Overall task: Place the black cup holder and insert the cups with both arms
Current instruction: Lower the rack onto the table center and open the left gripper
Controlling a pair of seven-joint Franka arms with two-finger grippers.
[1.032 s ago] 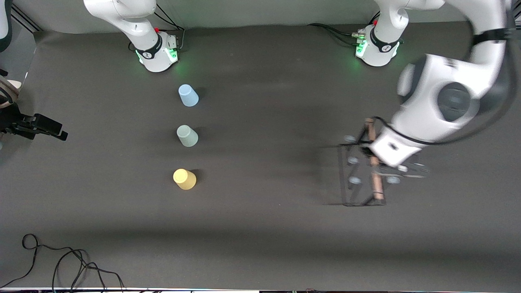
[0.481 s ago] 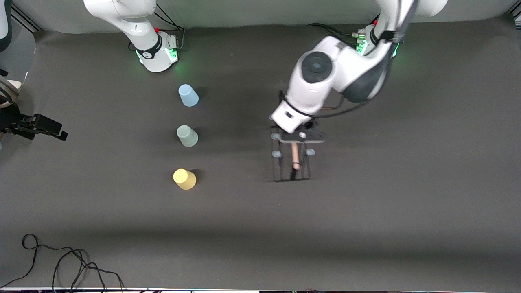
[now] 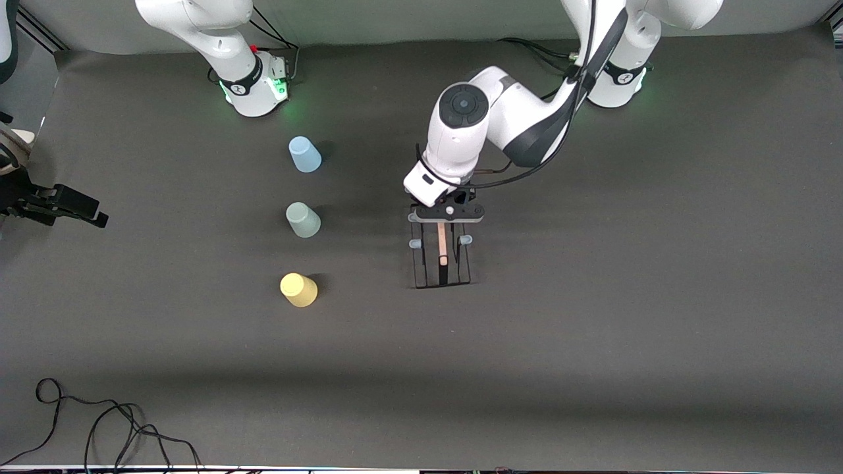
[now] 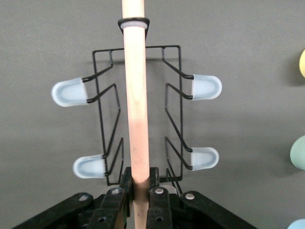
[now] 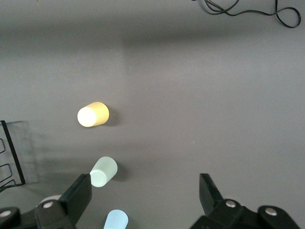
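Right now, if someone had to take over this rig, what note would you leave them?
Left claw: shut on the wooden handle of the black cup holder, near the table's middle; whether it is set down I cannot tell.
Right claw: open, empty, waiting at the right arm's end of the table.
Cups: light blue cup, grey-green cup and yellow cup stand upside down in a row, the yellow nearest the front camera.
Done: holder picked up.
Left: release holder, put all three cups on its pegs.

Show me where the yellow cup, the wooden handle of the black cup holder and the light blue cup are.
yellow cup (image 3: 298, 289), front view, on its upturned base.
wooden handle (image 4: 137, 100), left wrist view, middle of the rod.
light blue cup (image 3: 304, 154), front view, on its side wall.
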